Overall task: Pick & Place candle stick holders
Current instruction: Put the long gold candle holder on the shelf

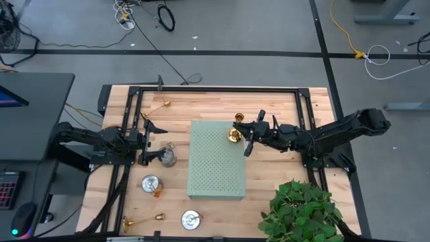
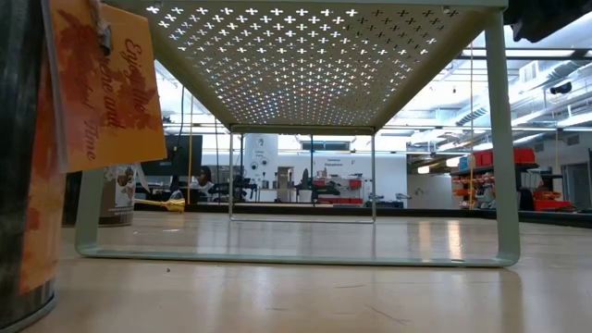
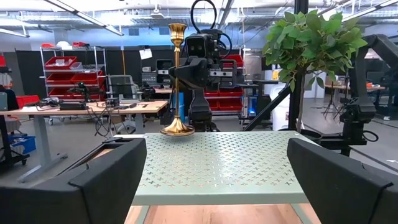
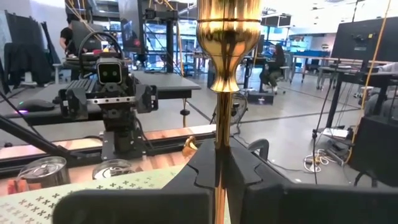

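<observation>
I see my right gripper (image 1: 246,138) over the right edge of the pale green perforated rectangular metal board (image 1: 215,175), fingers clamped tight on the stem of a tall slender gold brass candle stick holder (image 3: 176,81). The holder stands upright with its round base on the board's top near the far right corner. In the right wrist view the stem (image 4: 221,124) runs straight up between the closed dark fingers (image 4: 205,168).

My left gripper (image 1: 153,141) waits just left of the board with its fingers spread wide and nothing between them; a squat round silver-lidded jar sits just beside its near finger. Two more squat silver-lidded jars rest on the wooden table (image 1: 282,107): one left of the board, one (image 1: 191,218) in front of its near left corner. A gold brass holder (image 1: 142,220) lies on its side at the near left, another (image 1: 160,105) at the far left. A leafy green plant (image 1: 302,212) stands at the near right corner.
</observation>
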Controlling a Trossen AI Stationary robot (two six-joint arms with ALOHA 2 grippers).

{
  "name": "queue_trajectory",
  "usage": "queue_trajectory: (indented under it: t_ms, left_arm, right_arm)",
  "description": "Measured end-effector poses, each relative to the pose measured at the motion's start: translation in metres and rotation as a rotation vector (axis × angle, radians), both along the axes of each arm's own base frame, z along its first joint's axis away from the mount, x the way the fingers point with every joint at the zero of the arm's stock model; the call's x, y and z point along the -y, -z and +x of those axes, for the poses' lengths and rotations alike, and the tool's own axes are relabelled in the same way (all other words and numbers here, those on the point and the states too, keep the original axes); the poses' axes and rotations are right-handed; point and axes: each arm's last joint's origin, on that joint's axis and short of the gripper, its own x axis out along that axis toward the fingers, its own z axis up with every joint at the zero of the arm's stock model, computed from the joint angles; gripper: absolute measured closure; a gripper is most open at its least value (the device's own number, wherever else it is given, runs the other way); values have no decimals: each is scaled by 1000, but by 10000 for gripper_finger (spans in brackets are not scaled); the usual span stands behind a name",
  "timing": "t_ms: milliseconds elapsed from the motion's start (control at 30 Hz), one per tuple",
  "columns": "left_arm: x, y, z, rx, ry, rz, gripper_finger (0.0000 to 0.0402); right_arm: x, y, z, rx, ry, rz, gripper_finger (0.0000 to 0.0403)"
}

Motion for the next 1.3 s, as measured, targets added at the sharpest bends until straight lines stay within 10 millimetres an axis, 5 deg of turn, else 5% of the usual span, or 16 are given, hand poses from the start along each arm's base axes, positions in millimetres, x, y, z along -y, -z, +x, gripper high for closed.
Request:
queue_trajectory:
  t_ms: [367,967,1300]
  left_arm:
    - [0,0,0,-1,0,0,3]
    - [0,0,0,0,0,-1,3]
    - [0,0,0,-1,0,0,3]
  right_arm:
    - [4,10,7,-23,18,9,393]
    - [5,9,7,-24,21,-2,327]
    - [5,9,7,-30,42,-14,242]
